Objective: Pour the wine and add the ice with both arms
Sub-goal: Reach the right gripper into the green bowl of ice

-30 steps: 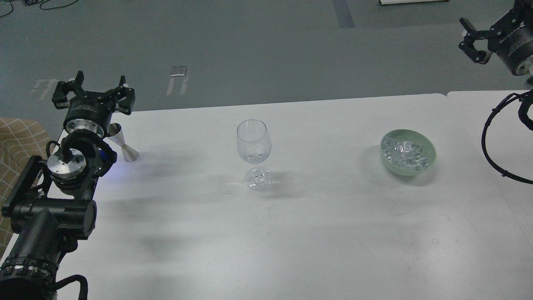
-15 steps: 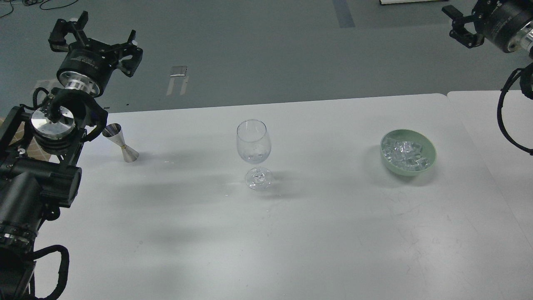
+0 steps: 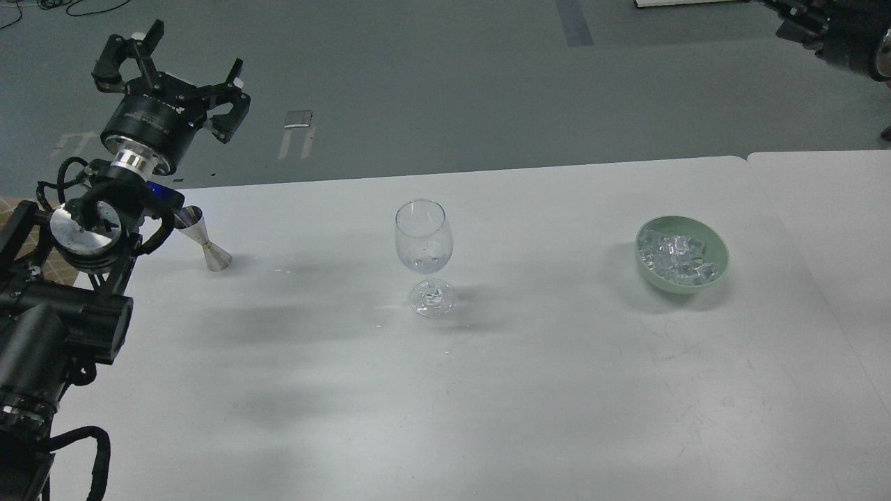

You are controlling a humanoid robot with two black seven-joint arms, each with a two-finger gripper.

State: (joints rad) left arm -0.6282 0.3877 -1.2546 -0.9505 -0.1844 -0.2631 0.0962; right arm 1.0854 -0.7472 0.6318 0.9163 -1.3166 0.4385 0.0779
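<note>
A clear wine glass [image 3: 424,240] stands upright mid-table, with a trace of clear wine [image 3: 424,264] at the bottom of its bowl. A silver jigger [image 3: 203,240] stands at the table's left, tilted in view. The ice [image 3: 676,255] lies as many small clear cubes in a pale green bowl [image 3: 720,268] at the right. My left gripper [image 3: 174,69] is open and empty, raised above and behind the jigger, beyond the table's far edge. Only the end of my right arm [image 3: 846,42] shows at the top right corner, high above the bowl; its fingers are cut off by the frame edge.
The white table [image 3: 487,390] meets a second white table [image 3: 828,202] at the right. A beige checked cloth [image 3: 14,216] lies at the far left edge. Grey floor lies beyond the far edge.
My left gripper has risen higher above the table, still open. My right arm has turned at about the same height, mostly leaving the view with its cable.
</note>
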